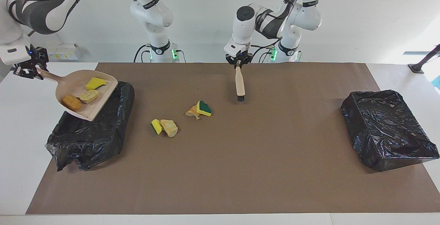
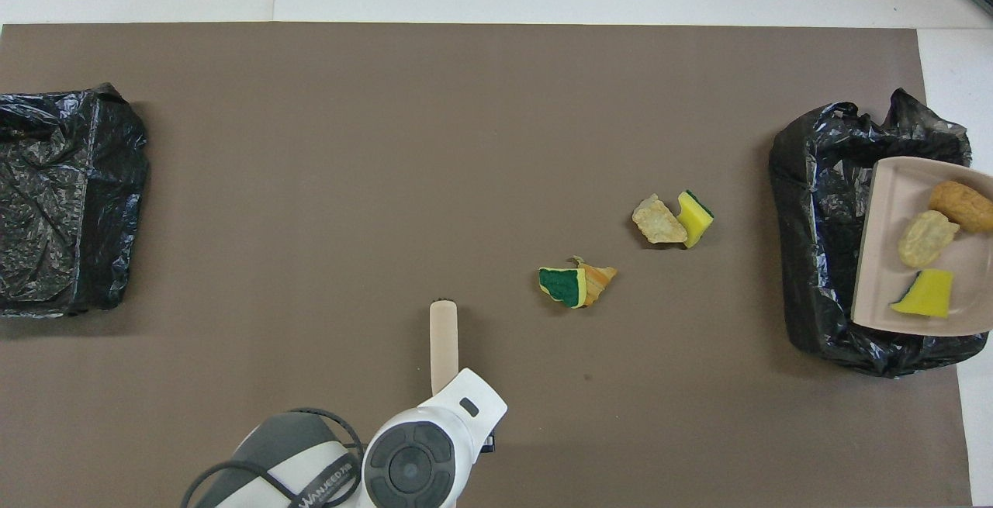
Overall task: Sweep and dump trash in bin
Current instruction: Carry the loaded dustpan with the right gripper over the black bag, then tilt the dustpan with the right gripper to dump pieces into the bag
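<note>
My right gripper is shut on the handle of the beige dustpan, held up and tilted over the black-bagged bin at the right arm's end of the table. Three pieces of trash lie in the pan: a tan-orange chunk, a pale chunk and a yellow scrap. Two pairs of scraps lie on the mat: yellow-green with tan, green-yellow with orange. My left gripper is shut on the beige brush, which hangs bristles down over the mat near the robots.
A second black-bagged bin stands at the left arm's end of the table. The brown mat covers most of the white table. In the overhead view the left arm's wrist hides the brush's handle end.
</note>
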{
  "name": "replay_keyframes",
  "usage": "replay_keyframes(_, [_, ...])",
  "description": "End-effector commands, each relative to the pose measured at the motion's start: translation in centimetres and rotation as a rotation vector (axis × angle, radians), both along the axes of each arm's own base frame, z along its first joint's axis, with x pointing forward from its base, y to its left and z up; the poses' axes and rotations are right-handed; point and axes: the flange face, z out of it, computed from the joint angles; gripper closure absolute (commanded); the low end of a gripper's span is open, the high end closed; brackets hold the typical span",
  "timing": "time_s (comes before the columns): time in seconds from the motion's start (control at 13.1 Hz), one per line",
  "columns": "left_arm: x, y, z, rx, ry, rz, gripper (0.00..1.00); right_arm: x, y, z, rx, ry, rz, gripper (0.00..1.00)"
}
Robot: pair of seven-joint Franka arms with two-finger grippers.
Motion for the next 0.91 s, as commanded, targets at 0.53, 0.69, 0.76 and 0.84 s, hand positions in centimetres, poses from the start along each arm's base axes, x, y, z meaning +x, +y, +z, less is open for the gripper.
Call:
replay_keyframes(0.53, [-0.8, 0.9, -0.5, -0.056, 0.043, 0.009, 1.0, 1.7, 3.6, 0.8, -0.241, 0.048, 0.091, 1.0])
replay_keyframes(0.69, [-1.4, 0.6, -0.3, -0.06, 0.044, -0.003, 1.0, 1.9, 4.2, 1.5, -0.271, 0.048, 0.108, 1.0])
replay_keyframes(0.76, [-1.6, 0.4, -0.3, -0.062, 0.047, -0.006, 1.0, 2.2, 4.9, 1.9, -0.287, 0.048, 0.121, 1.0])
replay_keyframes(0.84, [-1.6, 0.4, -0.3, -0.064, 0.049, -0.007, 1.0, 2.1, 5.2, 2.2, -0.31, 0.041, 0.099, 1.0])
